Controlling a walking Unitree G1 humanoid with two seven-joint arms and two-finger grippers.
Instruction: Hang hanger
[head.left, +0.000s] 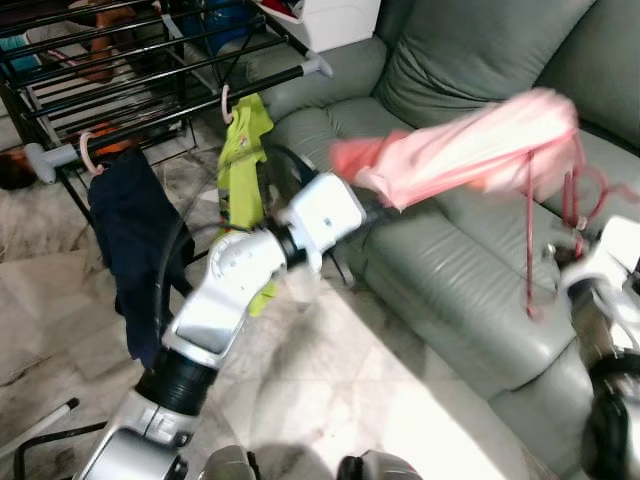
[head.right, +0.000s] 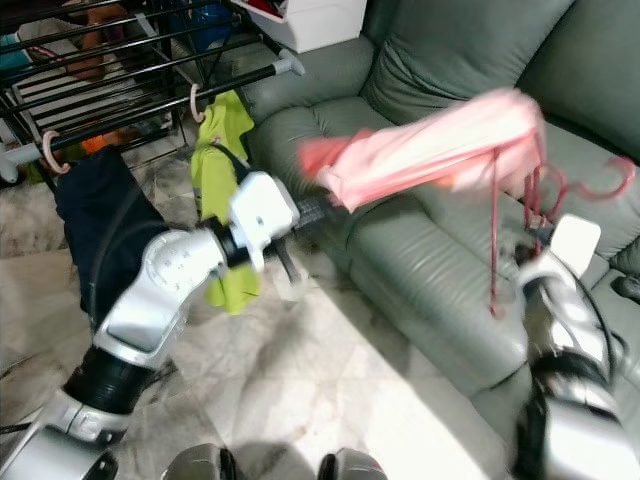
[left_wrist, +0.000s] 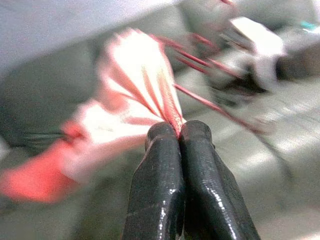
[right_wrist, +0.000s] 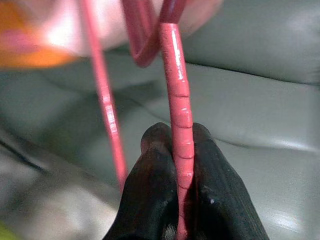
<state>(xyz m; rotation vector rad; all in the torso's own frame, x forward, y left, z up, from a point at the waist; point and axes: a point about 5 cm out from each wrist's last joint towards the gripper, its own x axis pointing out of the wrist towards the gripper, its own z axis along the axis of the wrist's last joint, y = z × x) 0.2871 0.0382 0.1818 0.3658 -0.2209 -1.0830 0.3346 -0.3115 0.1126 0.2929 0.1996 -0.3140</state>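
A pink garment (head.left: 470, 150) on a red hanger (head.right: 590, 190) is stretched in the air above the grey sofa (head.left: 450, 270), between my two arms. My left gripper (left_wrist: 179, 132) is shut on a fold of the pink fabric at the garment's left end. My right gripper (right_wrist: 180, 132) is shut on a bar of the red hanger (right_wrist: 177, 90) at the right end, over the sofa seat. A thin red bar of the hanger sticks down from the garment. The black drying rack (head.left: 150, 70) stands to the upper left, behind my left arm.
On the rack's front rail hang a navy garment (head.left: 135, 240) and a yellow-green garment (head.left: 243, 170), each on a pink hook. A white box (head.left: 335, 20) sits behind the rack. Pale marble floor (head.left: 330, 380) lies between me and the sofa.
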